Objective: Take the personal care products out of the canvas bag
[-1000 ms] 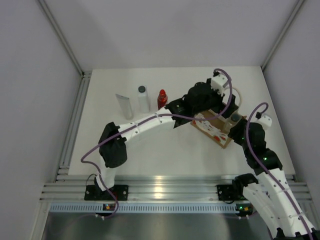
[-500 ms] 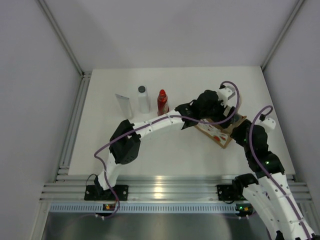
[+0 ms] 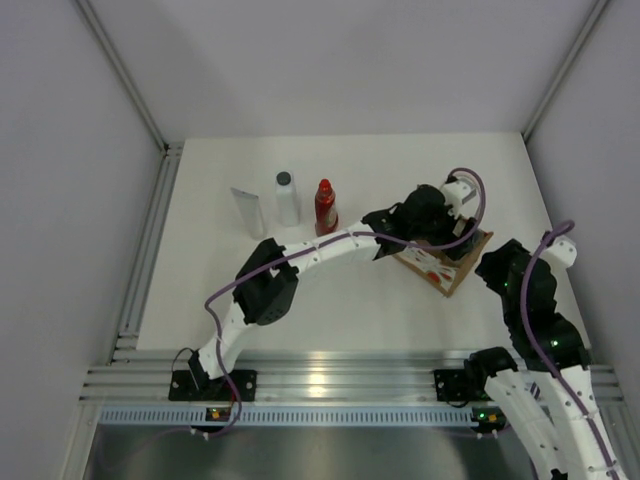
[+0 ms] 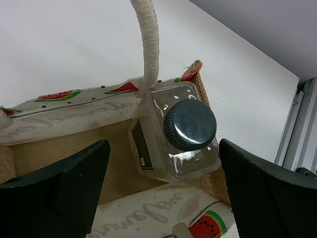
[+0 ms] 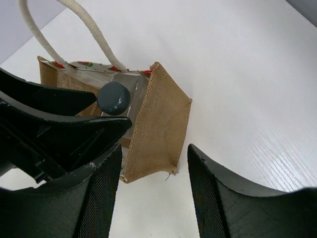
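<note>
Left claw (image 4: 163, 148): spread wide and lowered over the mouth of the canvas bag (image 3: 452, 272). One finger (image 4: 74, 183) stands on each side of the small clear bottle (image 4: 173, 144). I see no contact and nothing is gripped.

Right claw (image 5: 156, 148): part open, holding nothing, hanging beside the bag's short end.

Clear bottle: upright inside the bag at the end nearest my right arm, tight against one handle root. Its long axis is vertical, cap up. It has a squarish see-through body, a dark ribbed cap and a dark label on one face.

Bag: tan weave, cream rope handles, watermelon print. It sits diagonally on the right of the tabletop (image 3: 350, 310).

Far left, standing in a row: white tube (image 3: 246, 210), whitish bottle (image 3: 287, 198), red bottle (image 3: 325, 206).
</note>
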`<act>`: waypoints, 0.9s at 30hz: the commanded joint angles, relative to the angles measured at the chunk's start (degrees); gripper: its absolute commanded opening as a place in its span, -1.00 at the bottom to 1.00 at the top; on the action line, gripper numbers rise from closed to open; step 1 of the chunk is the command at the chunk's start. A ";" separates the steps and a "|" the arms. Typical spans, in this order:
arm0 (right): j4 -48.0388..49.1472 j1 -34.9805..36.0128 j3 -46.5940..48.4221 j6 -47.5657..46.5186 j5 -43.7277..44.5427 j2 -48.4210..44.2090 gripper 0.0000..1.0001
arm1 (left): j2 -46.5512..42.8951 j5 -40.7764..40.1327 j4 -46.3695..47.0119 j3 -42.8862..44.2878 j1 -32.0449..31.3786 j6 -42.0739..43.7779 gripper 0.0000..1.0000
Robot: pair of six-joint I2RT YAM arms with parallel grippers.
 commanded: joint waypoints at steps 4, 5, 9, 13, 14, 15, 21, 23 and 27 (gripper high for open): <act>-3.57 -1.15 5.16 -0.92 2.48 -1.95 0.09 | 1.55 -4.18 1.27 2.72 -0.39 -0.13 0.83; -3.66 -1.24 5.34 -1.09 2.39 -2.03 0.09 | 1.72 -5.49 1.27 2.72 -0.57 0.22 0.83; -3.92 -1.15 5.43 -1.44 2.04 -2.56 0.09 | 2.51 -10.31 1.27 2.98 -2.14 3.12 0.82; -4.01 -1.15 5.43 -1.71 1.34 -3.35 0.09 | 3.74 -12.45 1.27 3.59 -2.68 3.65 0.79; -4.01 -1.24 5.43 -1.71 1.16 -3.70 0.10 | 3.92 -12.71 1.27 3.77 -2.68 3.57 0.78; -4.01 -1.15 5.34 -1.71 0.99 -3.88 0.10 | 4.09 -13.15 1.27 3.86 -2.68 3.48 0.78; -4.10 -1.24 5.17 -2.32 0.90 -3.97 0.11 | 3.92 -13.51 1.27 4.04 -2.76 2.51 0.77; -4.01 -1.15 5.08 -2.50 0.90 -3.71 0.11 | 2.96 -12.81 1.45 3.77 -2.76 2.25 0.77; -3.92 -1.15 4.90 -2.50 0.90 -3.62 0.11 | 0.85 -11.93 1.36 3.77 -2.85 1.55 0.78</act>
